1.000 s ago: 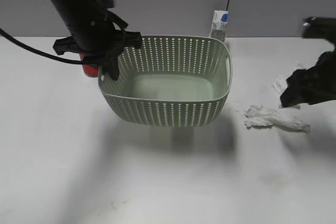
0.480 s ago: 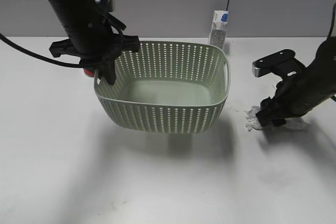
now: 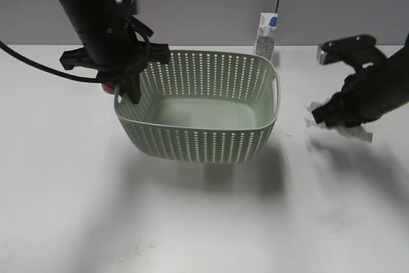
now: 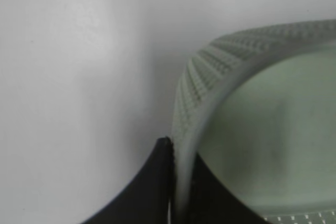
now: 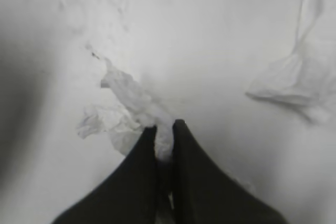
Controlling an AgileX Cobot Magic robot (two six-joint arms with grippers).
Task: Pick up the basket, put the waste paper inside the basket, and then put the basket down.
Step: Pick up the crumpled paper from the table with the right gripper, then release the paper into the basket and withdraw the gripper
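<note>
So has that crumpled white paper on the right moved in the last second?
Yes. The crumpled white waste paper has left the white table; the right gripper holds it up, pinched in its fingers, nearer the carton behind.

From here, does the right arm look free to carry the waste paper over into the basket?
Probably yes: the right gripper is shut on the waste paper, and the basket, held up by the left gripper, is open-topped with nothing between.
</note>
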